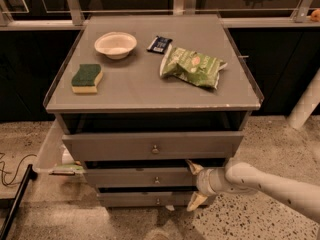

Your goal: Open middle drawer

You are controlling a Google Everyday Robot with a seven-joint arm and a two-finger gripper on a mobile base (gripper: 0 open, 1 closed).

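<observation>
The grey cabinet (pixel 150 91) has three drawer fronts, each with a small round knob. The middle drawer (pixel 135 178) is the mid-sized front, with its knob (pixel 156 180) at centre. It stands a little out from the cabinet. My gripper (pixel 194 184) is at the right end of this front, on a white arm (pixel 270 186) coming in from the right. It is open: one fingertip (pixel 192 166) is above the front's top edge and the other (pixel 195 202) is below its bottom edge. It is well to the right of the knob.
The tallest top drawer (pixel 150 145) juts out above; the slimmest bottom drawer (pixel 145 200) is below. On top lie a white bowl (pixel 115 44), a green-yellow sponge (pixel 87 78), a green chip bag (pixel 192 66) and a dark packet (pixel 159 44). A white bin (pixel 50 154) stands left, a white post (pixel 307 106) right.
</observation>
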